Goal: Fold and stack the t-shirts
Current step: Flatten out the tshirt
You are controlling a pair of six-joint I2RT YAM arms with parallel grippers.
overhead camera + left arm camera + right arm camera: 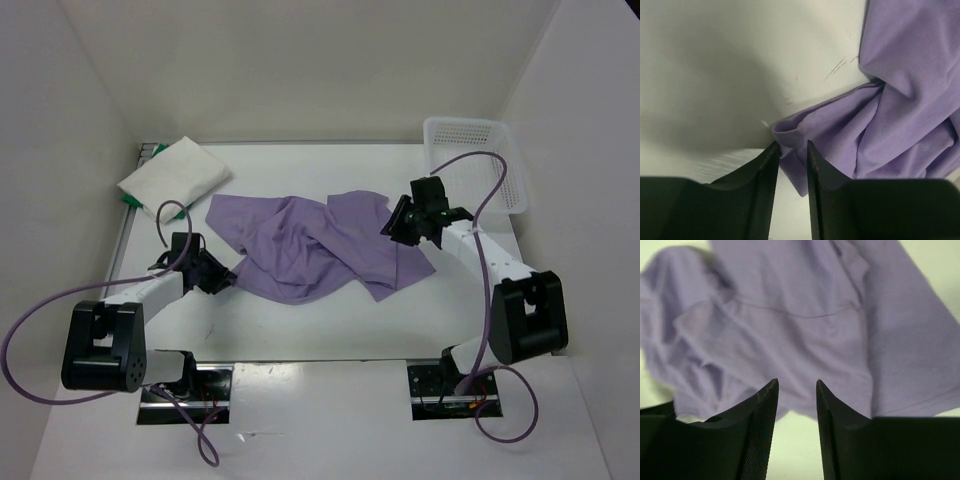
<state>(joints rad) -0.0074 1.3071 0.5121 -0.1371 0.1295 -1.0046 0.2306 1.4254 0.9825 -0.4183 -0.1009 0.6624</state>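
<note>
Flattening the crumpled pale lavender cloth t-shirt [310, 250] at mid-table is your step in hand. Your left gripper [791, 146] stands narrow-jawed at its hem; whether it pinches, you cannot tell. Your right gripper [796, 382] hovers parted, empty. Next, grasp 2 edges and spread.

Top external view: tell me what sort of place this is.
Probably a robot lab cell: a white table boxed in by white panels, left arm and right arm bolted at its edge, a lavender t-shirt to fold.

table [300, 322] holds purple t-shirt [310, 250] (crumpled), t-shirt stack [175, 175], basket [512, 185].
</note>
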